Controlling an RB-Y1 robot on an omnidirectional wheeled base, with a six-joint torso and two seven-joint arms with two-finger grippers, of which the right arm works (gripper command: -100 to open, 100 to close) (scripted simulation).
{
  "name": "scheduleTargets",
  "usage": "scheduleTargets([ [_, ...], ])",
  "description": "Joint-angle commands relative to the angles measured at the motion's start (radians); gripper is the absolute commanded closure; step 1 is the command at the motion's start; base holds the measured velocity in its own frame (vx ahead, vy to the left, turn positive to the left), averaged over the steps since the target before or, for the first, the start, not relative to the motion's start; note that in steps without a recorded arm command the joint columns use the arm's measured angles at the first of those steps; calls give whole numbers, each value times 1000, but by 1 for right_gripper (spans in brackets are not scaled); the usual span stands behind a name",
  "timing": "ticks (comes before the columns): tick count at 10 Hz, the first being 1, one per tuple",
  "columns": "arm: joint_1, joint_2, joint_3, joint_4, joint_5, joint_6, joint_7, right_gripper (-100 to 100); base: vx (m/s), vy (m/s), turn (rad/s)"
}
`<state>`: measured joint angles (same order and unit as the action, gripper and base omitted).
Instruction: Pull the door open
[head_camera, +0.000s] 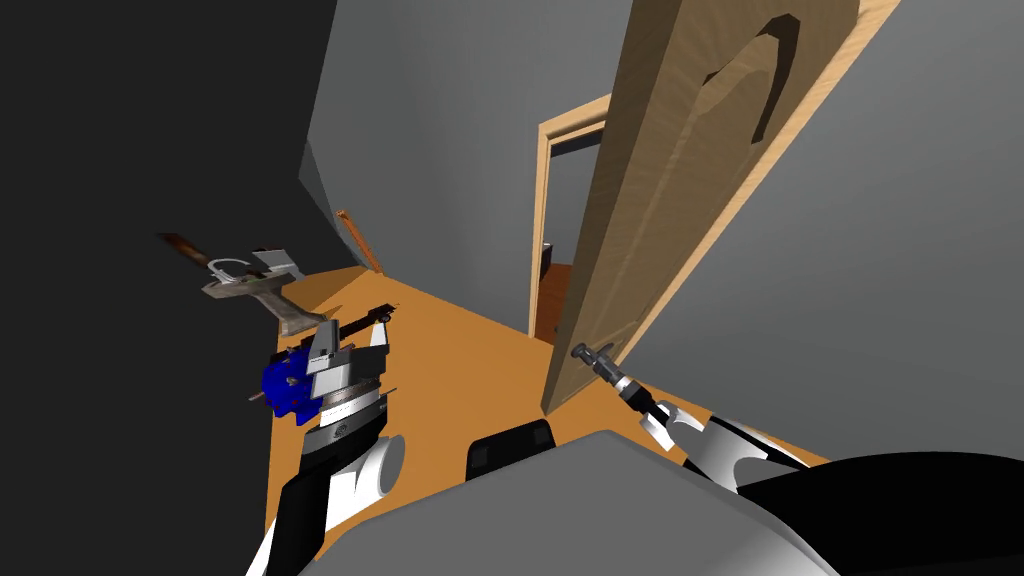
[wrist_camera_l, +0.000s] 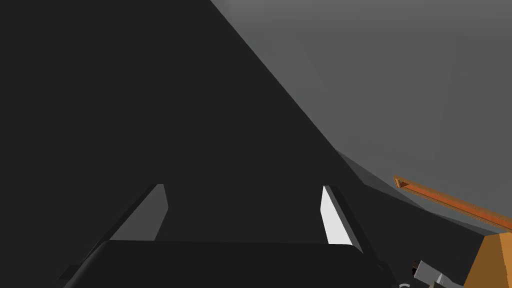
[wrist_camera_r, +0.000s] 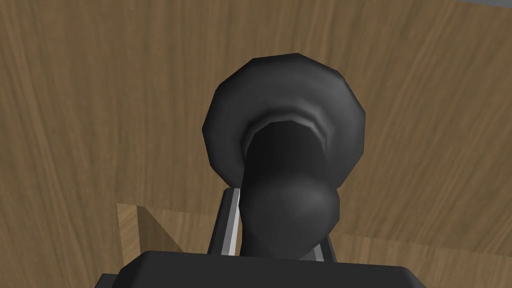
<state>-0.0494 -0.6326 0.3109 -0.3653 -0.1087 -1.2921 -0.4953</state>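
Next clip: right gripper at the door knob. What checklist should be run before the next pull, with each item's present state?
1. Grip: right gripper shut on the dark knob. Ok, both fingers press its sides.
2. Depth: knob seated well between the fingers. Ok, it reaches back to the gripper's body.
3. How far the wooden door has opened: part of the way.
4. Spare arm: left gripper away from the door. Ok, it is open, at the robot's left.
5. Clutter: grey tool-like objects away from the door. Ok, they lie far off at the robot's left.
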Motion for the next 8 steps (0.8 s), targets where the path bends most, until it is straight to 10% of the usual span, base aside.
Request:
scheduleTargets([
  [1, 2, -1, 4, 4, -3, -11, 1, 100, -206, -104, 169],
  [8, 6, -11, 18, 36, -19, -53, -1, 100, -192, -101, 171],
])
